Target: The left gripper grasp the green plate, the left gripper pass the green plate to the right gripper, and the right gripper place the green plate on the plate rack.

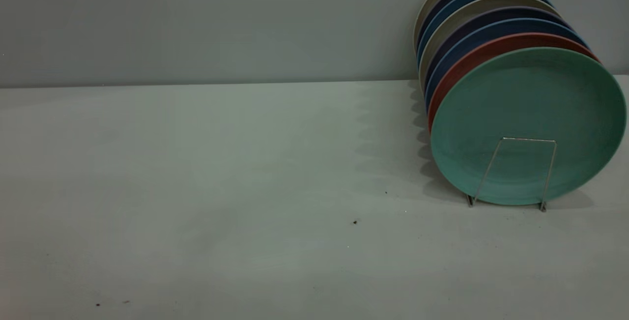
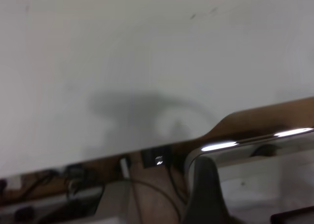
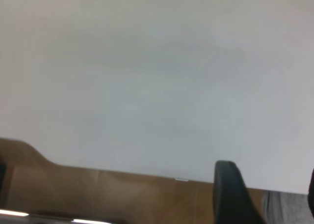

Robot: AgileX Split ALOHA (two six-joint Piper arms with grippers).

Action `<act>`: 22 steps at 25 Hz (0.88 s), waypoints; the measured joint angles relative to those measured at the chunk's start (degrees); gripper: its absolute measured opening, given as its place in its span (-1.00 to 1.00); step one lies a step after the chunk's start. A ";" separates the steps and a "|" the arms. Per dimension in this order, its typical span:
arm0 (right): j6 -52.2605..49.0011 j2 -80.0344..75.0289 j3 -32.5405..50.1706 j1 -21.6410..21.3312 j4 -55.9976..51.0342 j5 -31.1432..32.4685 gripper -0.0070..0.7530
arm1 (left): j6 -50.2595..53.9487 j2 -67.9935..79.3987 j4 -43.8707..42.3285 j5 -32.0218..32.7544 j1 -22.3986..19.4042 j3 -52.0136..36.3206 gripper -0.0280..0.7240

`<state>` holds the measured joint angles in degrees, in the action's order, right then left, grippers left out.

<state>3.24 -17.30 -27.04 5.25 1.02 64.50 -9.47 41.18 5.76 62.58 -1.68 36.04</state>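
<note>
The green plate [image 1: 528, 113] stands upright in the plate rack [image 1: 513, 172] as the frontmost of a row, with a dark red plate [image 1: 484, 54] touching behind it, then dark blue plates [image 1: 471, 35] and grey ones. Neither arm appears in the exterior view. The left gripper [image 2: 206, 194] shows one dark finger over the table [image 2: 147, 52] edge; the right gripper [image 3: 233, 194] likewise. The left gripper is open and the right one partly open, and neither wrist view shows the plates.
</note>
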 joint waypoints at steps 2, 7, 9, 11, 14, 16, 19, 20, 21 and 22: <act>-0.13 0.00 0.00 0.00 -0.01 0.01 0.05 | 1.58 -1.16 -2.30 0.07 0.00 -2.11 0.64; -0.13 0.00 0.00 0.00 -0.07 0.01 0.05 | 5.63 -4.30 -7.14 0.51 0.00 -8.02 0.64; -0.13 0.00 0.00 0.00 -0.07 0.01 0.05 | 6.21 -5.56 -7.23 0.31 0.00 -8.17 0.64; -0.17 0.00 0.00 0.00 -0.07 0.01 0.05 | 6.21 -6.80 -7.23 0.31 0.00 -8.17 0.64; -0.17 0.00 0.00 0.00 -0.07 -0.01 0.05 | 6.33 -8.95 -7.23 0.36 0.00 -8.20 0.64; -0.17 0.00 0.00 0.00 -0.07 -0.01 0.05 | 6.40 -10.48 -7.23 0.36 0.00 -8.20 0.64; -0.17 0.00 0.00 0.00 -0.07 -0.01 0.05 | 6.44 -12.90 -7.23 0.42 0.00 -8.20 0.64; -0.17 0.00 0.00 0.00 -0.07 -0.01 0.05 | 6.44 -13.78 -7.23 0.42 0.00 -8.20 0.64; -0.17 0.00 0.00 0.00 -0.07 -0.01 0.05 | 6.44 -14.51 -7.23 0.47 0.00 -8.20 0.64; -0.17 0.00 0.00 0.00 -0.07 -0.01 0.05 | 6.44 -15.22 -7.23 0.47 0.00 -8.20 0.64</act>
<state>3.07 -17.30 -27.04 5.25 0.96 64.49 -3.03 25.95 -1.46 63.05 -1.68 27.83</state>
